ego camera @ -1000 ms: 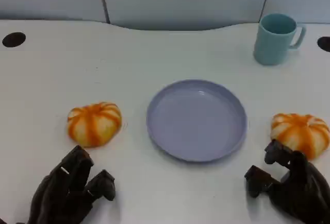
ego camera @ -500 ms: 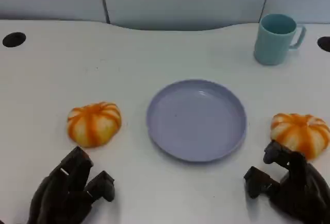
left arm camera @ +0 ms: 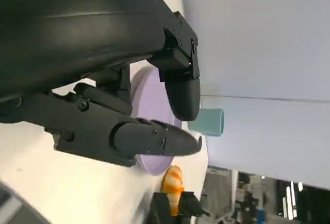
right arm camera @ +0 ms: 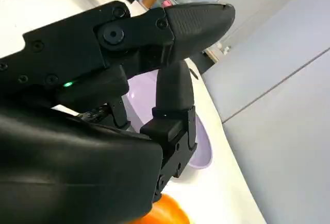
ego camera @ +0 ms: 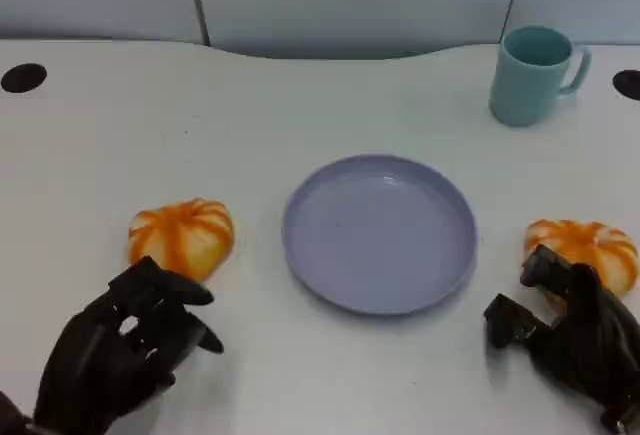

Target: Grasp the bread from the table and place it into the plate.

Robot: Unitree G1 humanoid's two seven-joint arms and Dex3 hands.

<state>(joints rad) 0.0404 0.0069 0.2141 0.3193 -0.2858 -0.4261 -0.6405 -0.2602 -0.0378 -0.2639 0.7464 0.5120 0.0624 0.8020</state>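
Observation:
Two orange-striped bread rolls lie on the white table, one (ego camera: 181, 237) left of the lilac plate (ego camera: 380, 232) and one (ego camera: 582, 250) right of it. The plate holds nothing. My left hand (ego camera: 120, 350) hovers just in front of the left bread with its fingers apart and nothing in them. Close before the right bread, my right hand (ego camera: 575, 340) is nearly closed, its fingertips almost at the roll. In the left wrist view the left hand (left arm camera: 129, 80) points past the plate (left arm camera: 149, 165) toward the far bread (left arm camera: 172, 180). The right wrist view shows the right hand (right arm camera: 129, 80), the plate (right arm camera: 198, 147) and bread (right arm camera: 165, 213).
A teal mug (ego camera: 535, 73) stands at the back right, also visible in the left wrist view as the mug (left arm camera: 209, 122). Dark round holes (ego camera: 24, 77) mark the table's far corners. A grey wall panel runs behind the table.
My left hand has turned and spread its fingers, which now reach closer to the left bread. The right hand has shifted slightly right. Bread, plate and mug lie as before.

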